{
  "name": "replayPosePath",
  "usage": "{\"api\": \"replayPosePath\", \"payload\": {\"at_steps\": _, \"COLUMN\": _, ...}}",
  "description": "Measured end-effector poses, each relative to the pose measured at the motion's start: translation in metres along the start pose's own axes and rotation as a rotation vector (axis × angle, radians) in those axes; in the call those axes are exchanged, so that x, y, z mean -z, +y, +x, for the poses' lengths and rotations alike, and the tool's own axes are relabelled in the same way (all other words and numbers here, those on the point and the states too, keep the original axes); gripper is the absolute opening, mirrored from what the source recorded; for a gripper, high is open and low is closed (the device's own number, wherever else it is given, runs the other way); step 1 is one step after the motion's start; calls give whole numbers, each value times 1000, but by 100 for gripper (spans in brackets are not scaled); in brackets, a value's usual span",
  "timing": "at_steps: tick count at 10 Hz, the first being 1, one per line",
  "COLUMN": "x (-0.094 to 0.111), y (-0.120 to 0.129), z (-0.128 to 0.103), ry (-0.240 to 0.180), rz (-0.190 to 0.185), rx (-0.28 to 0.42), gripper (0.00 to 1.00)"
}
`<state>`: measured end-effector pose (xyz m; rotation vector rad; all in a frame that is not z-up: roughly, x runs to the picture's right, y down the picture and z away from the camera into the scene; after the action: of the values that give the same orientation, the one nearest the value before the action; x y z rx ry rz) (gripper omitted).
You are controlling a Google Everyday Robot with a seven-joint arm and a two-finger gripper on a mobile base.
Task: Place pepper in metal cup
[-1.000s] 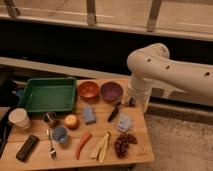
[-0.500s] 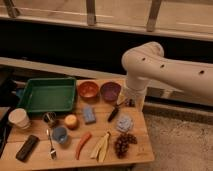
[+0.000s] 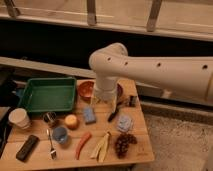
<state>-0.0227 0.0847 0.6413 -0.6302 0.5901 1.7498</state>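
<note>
At the left of the counter point(image 3: 141, 131) I see the white paper cup point(image 3: 19, 118) and the green tray point(image 3: 47, 94) where they were a second ago. The metal cup point(image 3: 49, 118) stands upright just in front of the tray, unmoved. The blue cup point(image 3: 60, 134) sits just in front of it. Right of that, the pepper point(image 3: 82, 145) lies slanted on the front of the counter, between the blue cup and the banana peel point(image 3: 102, 147), same as before. What has changed is the arm point(image 3: 150, 67): it has swung left from the counter's right end and now stands over the back middle. The tool point(image 3: 110, 104) hangs below the wrist between the orange bowl point(image 3: 85, 90) and the dark red bowl point(image 3: 120, 91), which the arm now half covers. Its jaws are spread and hold nothing, well apart from the pepper. The grapes point(image 3: 124, 144) at the front right have not moved.
</note>
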Motion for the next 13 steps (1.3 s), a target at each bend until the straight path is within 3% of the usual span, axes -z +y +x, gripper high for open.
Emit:
{"api": "replayPosePath", "payload": {"at_steps": 1, "x": -4, "y": 14, "z": 9, "ry": 11, "rz": -10, "rx": 36, "gripper": 65}}
{"api": "replayPosePath", "payload": {"at_steps": 6, "x": -7, "y": 10, "z": 10, "ry": 22, "rz": -7, "rx": 31, "gripper": 65}}
{"api": "replayPosePath", "payload": {"at_steps": 8, "x": -29, "y": 15, "z": 19, "ry": 71, "rz": -48, "rx": 28, "gripper": 65}}
{"api": "replayPosePath", "payload": {"at_steps": 11, "x": -83, "y": 20, "z": 35, "ry": 178, "rz": -132, "rx": 13, "gripper": 65}}
{"api": "replayPosePath", "payload": {"at_steps": 13, "x": -113, "y": 45, "z": 48, "ry": 268, "rz": -173, "rx": 37, "gripper": 65}}
